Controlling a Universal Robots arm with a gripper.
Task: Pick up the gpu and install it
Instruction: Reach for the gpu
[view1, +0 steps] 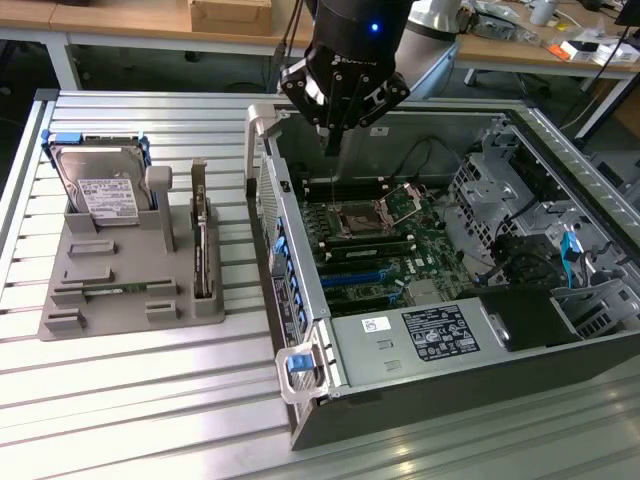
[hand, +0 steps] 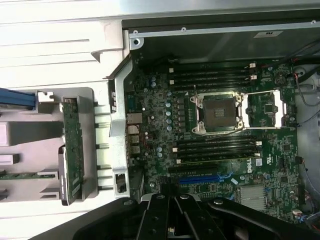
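Pick-up seems not yet begun: the gripper (view1: 330, 140), shut and empty, hangs over the open computer case (view1: 450, 395). The gpu (view1: 203, 245) stands edgewise in the grey holder (view1: 110, 265) at the exterior view's left. Grasping it likely needs opened fingers.

The slatted table (view1: 150, 400) carries a grey holder (view1: 120, 265) and open computer case (view1: 420, 400).

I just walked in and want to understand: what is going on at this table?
The robot arm's tool hangs shut and empty above the open computer case, over its motherboard. The gpu stands upright in the gray holder beside the case, not yet picked up.
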